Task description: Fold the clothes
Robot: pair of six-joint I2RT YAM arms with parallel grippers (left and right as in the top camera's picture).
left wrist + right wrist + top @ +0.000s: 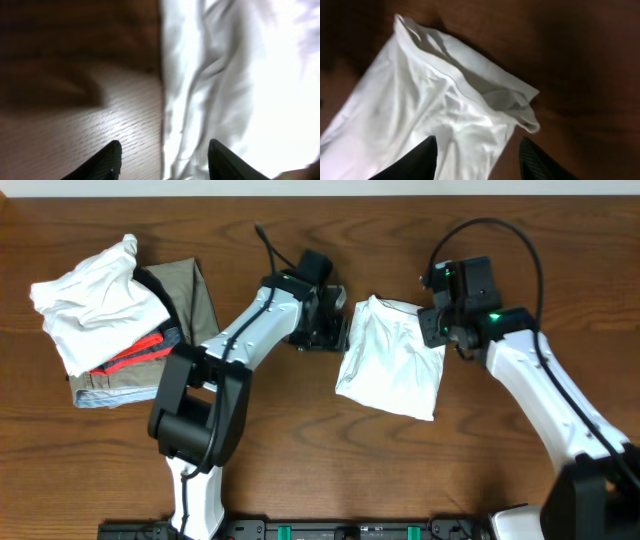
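A folded white garment (392, 360) lies on the wooden table at the centre. My left gripper (335, 330) is at its left edge, open and empty; in the left wrist view the fingers (165, 160) straddle the cloth's edge (225, 85). My right gripper (440, 330) is at the garment's upper right corner, open and empty; in the right wrist view its fingers (480, 157) hover over the white cloth (435, 110) near a folded corner.
A pile of clothes (125, 315) sits at the far left: a crumpled white shirt on top, an olive garment, something red and a light blue piece under them. Bare wooden table (330, 460) lies in front of the garment.
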